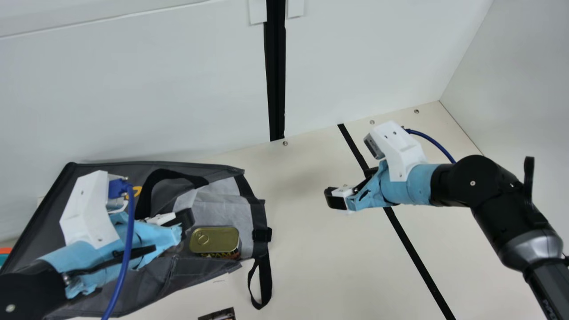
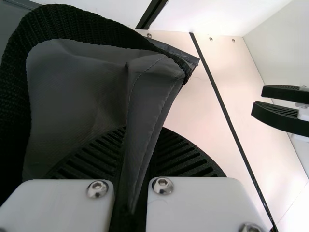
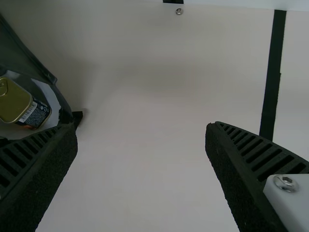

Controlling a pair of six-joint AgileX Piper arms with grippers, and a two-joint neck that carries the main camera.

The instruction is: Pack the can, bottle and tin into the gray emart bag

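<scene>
White walls [image 1: 133,89], black upright strip [image 1: 276,71], cream table [image 1: 320,266]

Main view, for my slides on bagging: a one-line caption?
Tin in the gray bag, left gripper pinching its fabric, right gripper open above the table.

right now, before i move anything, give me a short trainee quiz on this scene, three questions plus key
1. True or false: the left gripper has its fingers closed on the dark gray fabric bag.
2. Where does the rectangular tin with a gold lid rest? a) on the cream table b) on the bag's light gray fabric c) against the white wall
3. Fill in: the right gripper has its fingers ____.

Key: 1 true; 2 b; 3 open
</scene>
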